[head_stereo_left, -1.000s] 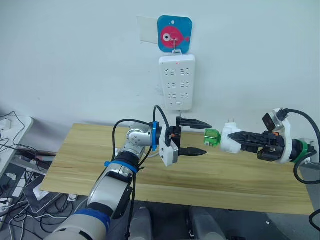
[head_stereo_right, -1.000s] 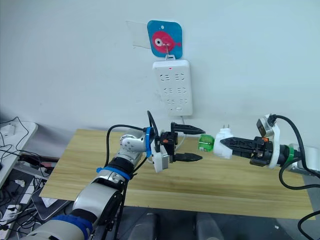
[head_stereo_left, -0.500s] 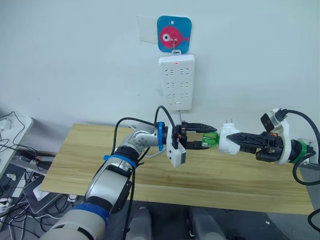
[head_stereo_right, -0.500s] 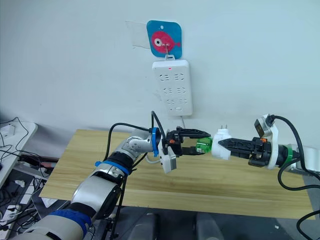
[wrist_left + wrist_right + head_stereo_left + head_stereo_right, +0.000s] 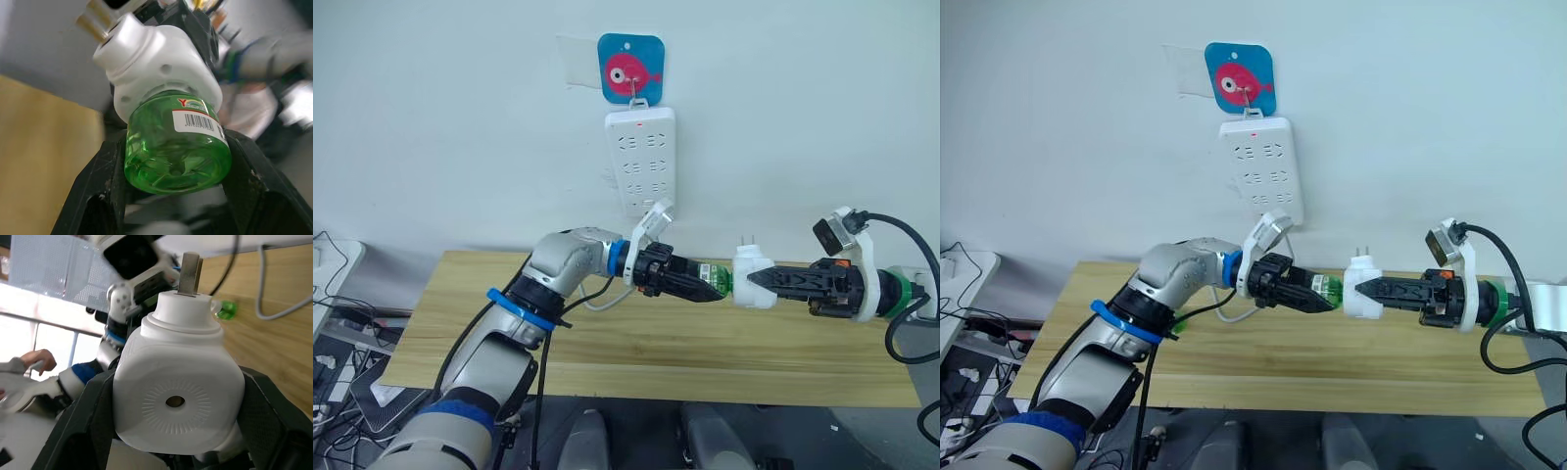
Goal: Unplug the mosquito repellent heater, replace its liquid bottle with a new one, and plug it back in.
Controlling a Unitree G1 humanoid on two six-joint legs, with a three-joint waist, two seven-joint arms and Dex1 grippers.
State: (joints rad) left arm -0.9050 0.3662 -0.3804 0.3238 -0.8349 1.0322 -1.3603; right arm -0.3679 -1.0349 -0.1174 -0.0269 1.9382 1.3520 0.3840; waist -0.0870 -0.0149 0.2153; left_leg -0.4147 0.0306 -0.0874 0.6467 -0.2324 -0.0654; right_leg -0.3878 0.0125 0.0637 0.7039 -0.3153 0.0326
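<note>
Currently — step in hand: the green liquid bottle [image 5: 178, 147] is being taken off the mosquito repellent heater [image 5: 751, 277], which is already unplugged and held in the air above the worktop [image 5: 636, 343].
Heater location: at about 5 o'clock from the power strip [image 5: 641, 162] on the wall, well apart from it, prongs pointing up.
Right claw [image 5: 773, 281]: closed around the heater's white body, one black finger on each flank.
Left claw [image 5: 703, 286]: clamped on the green bottle, a finger [image 5: 105, 196] pressed to each side of it.
Handling, heater: judged light, rigid and smooth — a hard plastic shell that could slip or turn in the grip if the bottle is twisted hard; the broad flat flanks are the sound place to hold, clear of the prongs and the bottle neck.
Handling, bottle: judged small, stiff, glossy and partly filled; best held round its widest part, near the base, so that it can be twisted and drawn straight out.
Writing: a white label with a barcode and a red stripe is seen on the bottle; a red and yellow logo sits above it, its letters too small to be read.
Other marks: a blue card with a pink fish [image 5: 630, 68] hangs above the power strip.
</note>
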